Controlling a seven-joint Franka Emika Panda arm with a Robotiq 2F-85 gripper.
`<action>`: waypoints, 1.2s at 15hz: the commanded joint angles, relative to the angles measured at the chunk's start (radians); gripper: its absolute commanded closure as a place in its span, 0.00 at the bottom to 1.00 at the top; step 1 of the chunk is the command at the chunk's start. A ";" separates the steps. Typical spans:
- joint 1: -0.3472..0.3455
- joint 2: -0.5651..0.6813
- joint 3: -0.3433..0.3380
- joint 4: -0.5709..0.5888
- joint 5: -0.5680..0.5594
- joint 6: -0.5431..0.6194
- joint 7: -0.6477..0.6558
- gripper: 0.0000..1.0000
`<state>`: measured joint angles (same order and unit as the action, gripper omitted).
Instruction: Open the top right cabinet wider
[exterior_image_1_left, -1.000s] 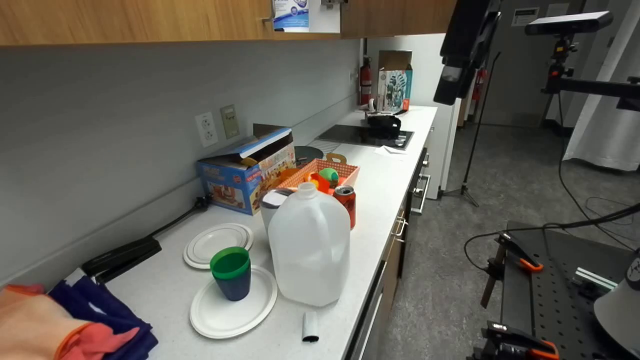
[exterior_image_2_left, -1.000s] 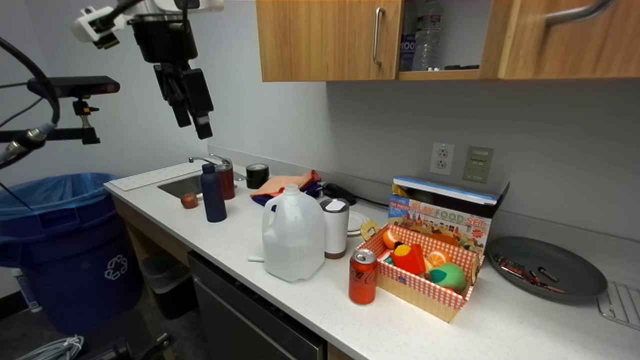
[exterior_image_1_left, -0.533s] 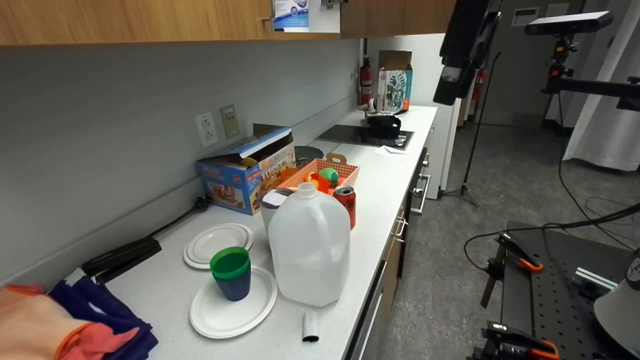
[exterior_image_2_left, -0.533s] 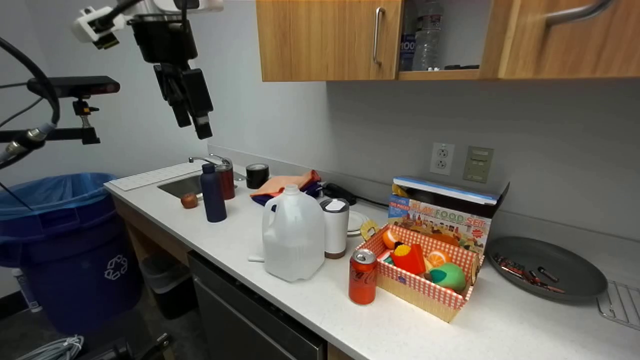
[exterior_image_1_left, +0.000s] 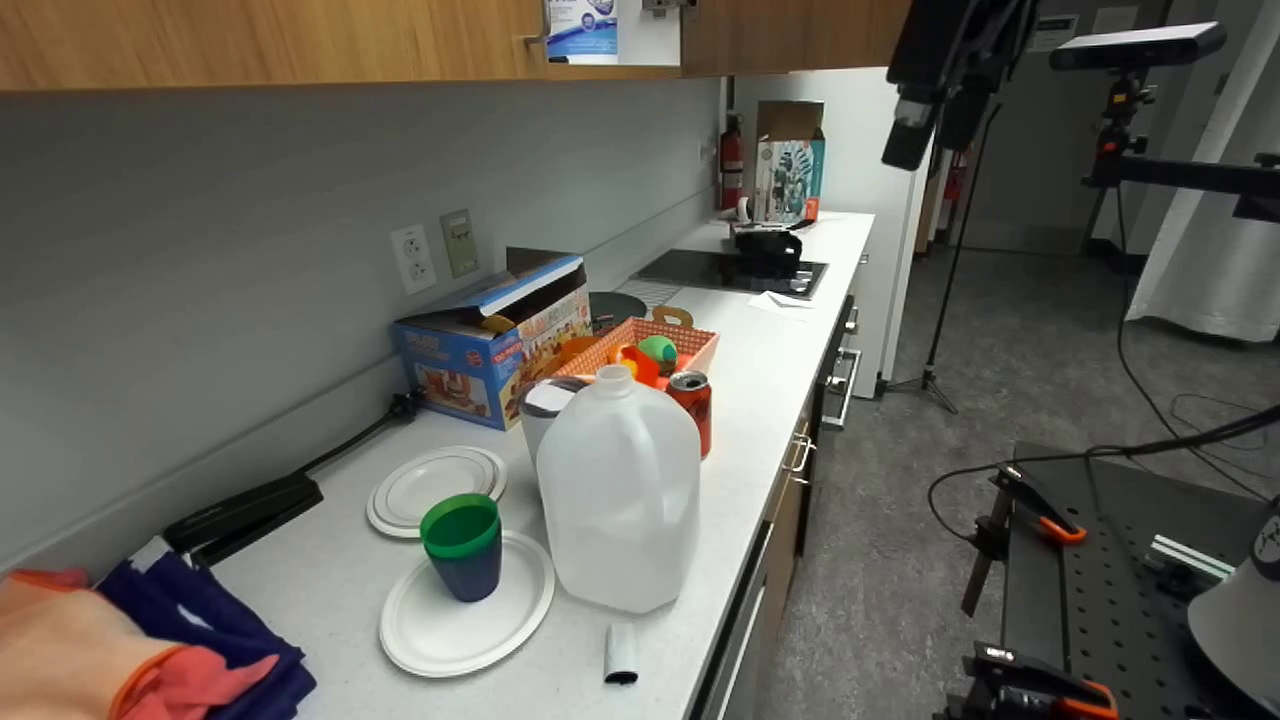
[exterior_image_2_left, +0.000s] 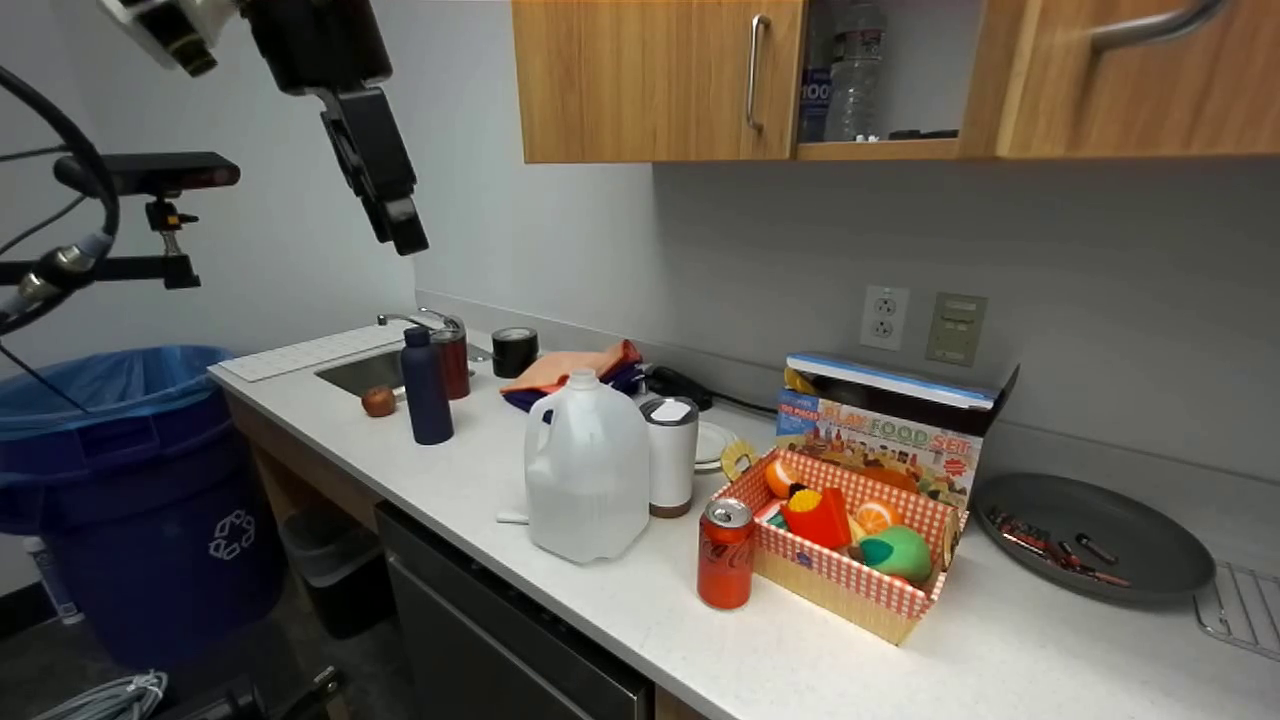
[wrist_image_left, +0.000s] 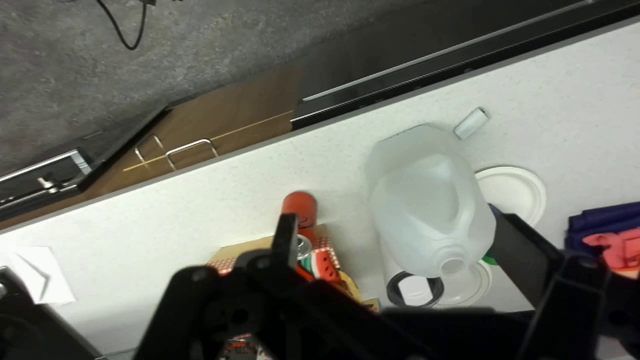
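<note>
The top right cabinet door (exterior_image_2_left: 1130, 100) is wood with a curved metal handle (exterior_image_2_left: 1160, 28). It stands partly open in an exterior view; how far is hard to judge. It also shows as a darker wood panel (exterior_image_1_left: 790, 40). Through the gap, a plastic bottle (exterior_image_2_left: 856, 80) and a box (exterior_image_1_left: 584, 30) are visible. My gripper (exterior_image_1_left: 936, 135) hangs in the air above the counter's front edge, away from the door, and also shows in an exterior view (exterior_image_2_left: 402, 228). In the wrist view its fingers (wrist_image_left: 395, 235) are wide apart with nothing held. The door is out of the wrist view.
A clear jug (exterior_image_2_left: 588, 470) stands on the counter below the gripper. Near it are a white tumbler (exterior_image_2_left: 672, 460), a red can (exterior_image_2_left: 726, 555), a basket of play food (exterior_image_2_left: 820, 585) and a box (exterior_image_1_left: 490, 350). The left cabinet door (exterior_image_2_left: 650, 80) has a vertical handle.
My gripper has risen and turned during the last half second. It sits higher and slightly farther right in one view; its fingers now overlap in another. The cabinet door has not moved.
</note>
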<state>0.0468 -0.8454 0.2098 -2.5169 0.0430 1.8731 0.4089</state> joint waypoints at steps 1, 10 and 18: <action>-0.065 -0.081 0.027 0.031 -0.090 -0.101 0.033 0.00; -0.115 -0.117 0.015 0.065 -0.204 -0.114 0.041 0.00; -0.176 -0.058 0.012 0.100 -0.274 0.011 0.059 0.00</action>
<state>-0.0768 -0.9566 0.2265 -2.4544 -0.1826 1.8068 0.4562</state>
